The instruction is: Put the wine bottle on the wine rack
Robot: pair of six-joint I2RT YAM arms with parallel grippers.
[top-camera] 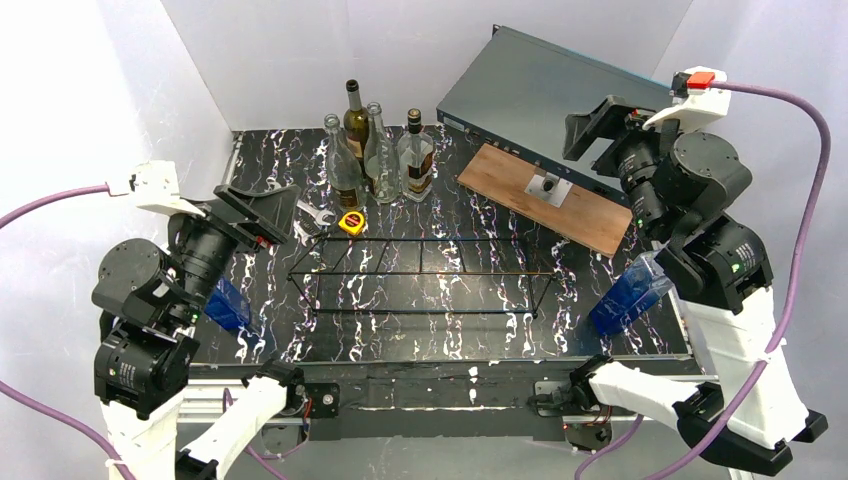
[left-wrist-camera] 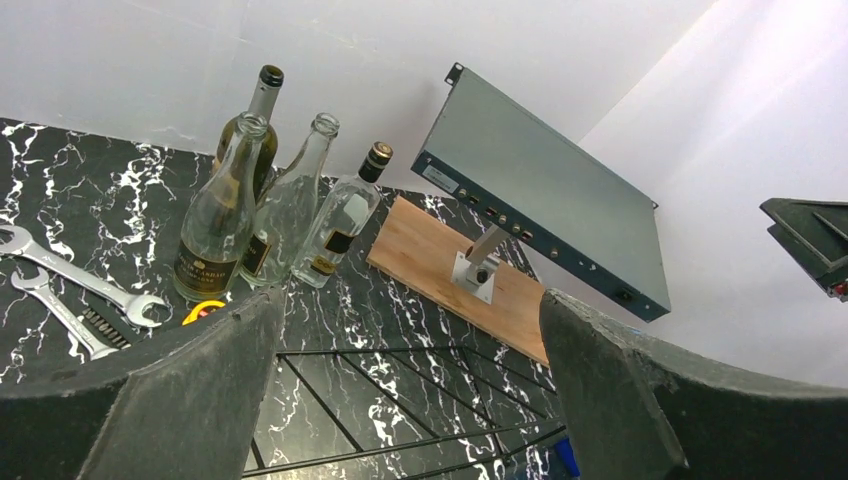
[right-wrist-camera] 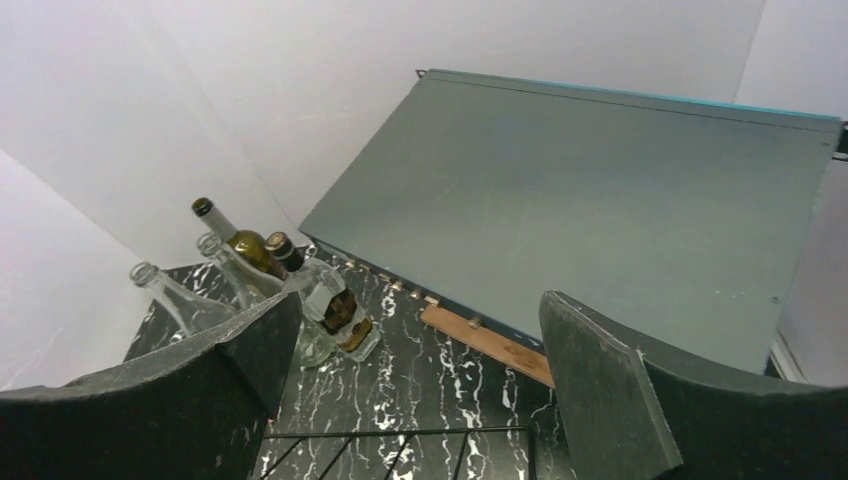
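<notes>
Top external: wine rack point(top-camera: 420, 273) lying at worktop point(top-camera: 480, 335) centre, wine bottle point(top-camera: 355, 122) upright among bottles point(top-camera: 382, 160) near far edge. Wrist views: left gripper point(left-wrist-camera: 410, 305) spread apart, right gripper point(right-wrist-camera: 420, 305) likewise.

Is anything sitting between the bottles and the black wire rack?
Yes. A yellow tape measure lies between the bottles and the wine rack, near its back left corner, with wrenches beside it. Both are low, so a lifted bottle should clear them.

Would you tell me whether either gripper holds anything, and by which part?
Nothing is held: the left gripper and right gripper are both open and empty.
</notes>
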